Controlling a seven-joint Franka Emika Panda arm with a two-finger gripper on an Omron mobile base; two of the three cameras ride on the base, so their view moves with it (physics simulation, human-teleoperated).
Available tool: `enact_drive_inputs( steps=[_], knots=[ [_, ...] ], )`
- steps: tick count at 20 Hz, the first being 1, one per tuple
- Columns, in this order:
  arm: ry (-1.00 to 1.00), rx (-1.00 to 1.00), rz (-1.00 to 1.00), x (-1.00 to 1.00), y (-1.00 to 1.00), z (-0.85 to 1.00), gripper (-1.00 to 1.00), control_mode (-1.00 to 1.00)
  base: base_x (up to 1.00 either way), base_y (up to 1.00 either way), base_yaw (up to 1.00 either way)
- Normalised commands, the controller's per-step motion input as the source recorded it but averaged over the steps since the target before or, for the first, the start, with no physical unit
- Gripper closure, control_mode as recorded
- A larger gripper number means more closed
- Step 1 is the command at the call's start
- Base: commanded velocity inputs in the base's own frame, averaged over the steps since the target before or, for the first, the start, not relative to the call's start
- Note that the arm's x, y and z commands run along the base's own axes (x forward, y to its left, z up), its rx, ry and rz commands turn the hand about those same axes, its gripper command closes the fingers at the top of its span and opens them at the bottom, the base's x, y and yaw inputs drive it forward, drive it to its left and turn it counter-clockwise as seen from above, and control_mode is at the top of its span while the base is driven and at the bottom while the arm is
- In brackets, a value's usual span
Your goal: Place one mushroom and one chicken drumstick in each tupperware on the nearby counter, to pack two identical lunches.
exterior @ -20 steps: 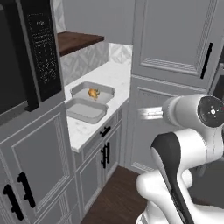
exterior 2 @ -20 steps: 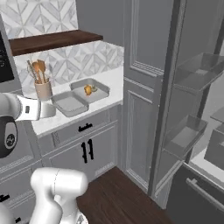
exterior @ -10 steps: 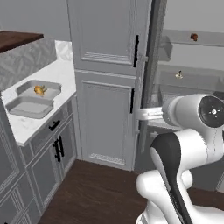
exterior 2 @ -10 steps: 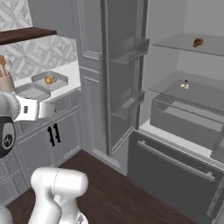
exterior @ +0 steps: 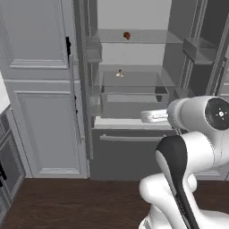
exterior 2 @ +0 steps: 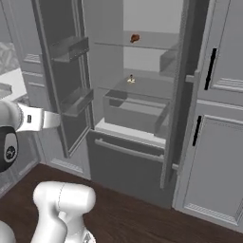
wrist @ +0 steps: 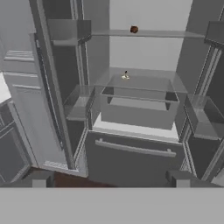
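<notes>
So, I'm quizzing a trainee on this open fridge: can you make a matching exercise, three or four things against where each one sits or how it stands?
Things:
1. brown drumstick
2. small pale mushroom
3. clear drawer
4. gripper

Places or states:
A. below the lower shelf
B. on the top shelf
C. open, holding nothing
D. on the lower shelf, above the drawer

Pairs: 1-B, 2-D, 3-A, 4-C
</notes>
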Motion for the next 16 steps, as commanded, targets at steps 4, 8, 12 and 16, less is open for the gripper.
enact_drive_inputs(
  steps=[4, 8, 12, 16],
  knots=[
    [0.0, 0.0, 0.0, 0.0, 0.0, 0.0, -1.0, 1.0, 0.12, -0.28, -0.35],
    [0.0, 0.0, 0.0, 0.0, 0.0, 0.0, -1.0, 1.0, 0.23, 0.02, -0.28],
    [0.0, 0.0, 0.0, 0.0, 0.0, 0.0, -1.0, 1.0, 0.53, 0.04, -0.22],
    [0.0, 0.0, 0.0, 0.0, 0.0, 0.0, -1.0, 1.0, 0.7, 0.0, -0.15]
  ],
)
